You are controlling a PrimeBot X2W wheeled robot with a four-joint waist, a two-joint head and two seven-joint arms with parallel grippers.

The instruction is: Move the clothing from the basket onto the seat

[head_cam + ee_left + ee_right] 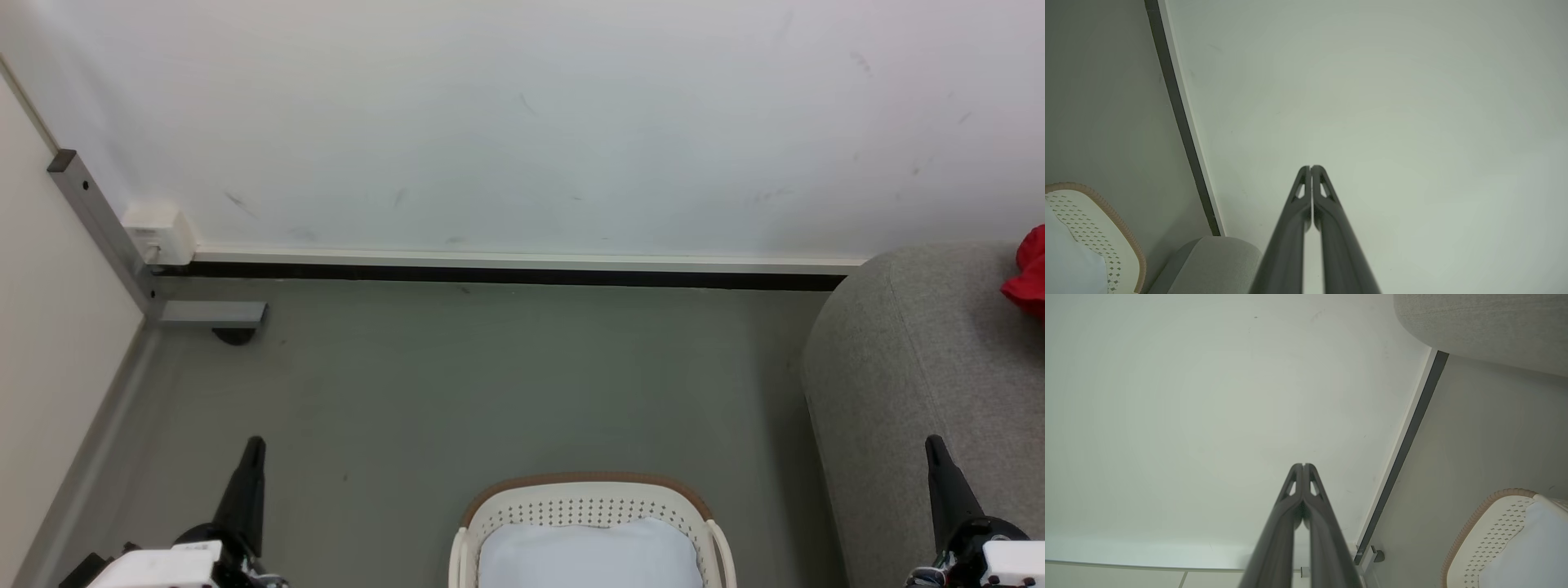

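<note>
The big white wall [522, 122] stands in front, with the grey floor [490, 384] below it. On the right is the seat [922, 392], fat, grey and soft. A bit of the red clothing [1030, 273] lies on top of it, right at the edge of the picture.

The basket [588, 500] sits on the floor between the two arms. All I can see in it is a pale sheet [588, 555] - no red. Its near part is cut off, so I cannot be sure.

The left claw [255, 447] and the right claw [933, 445] are both closed tight and hold nothing. They hang above the floor and the seat, one on each side of the basket.

I think the moving is done, or nearly. Next, the robot should look deeper into the basket - if more red is there, a claw must open, go down and pinch it.
</note>
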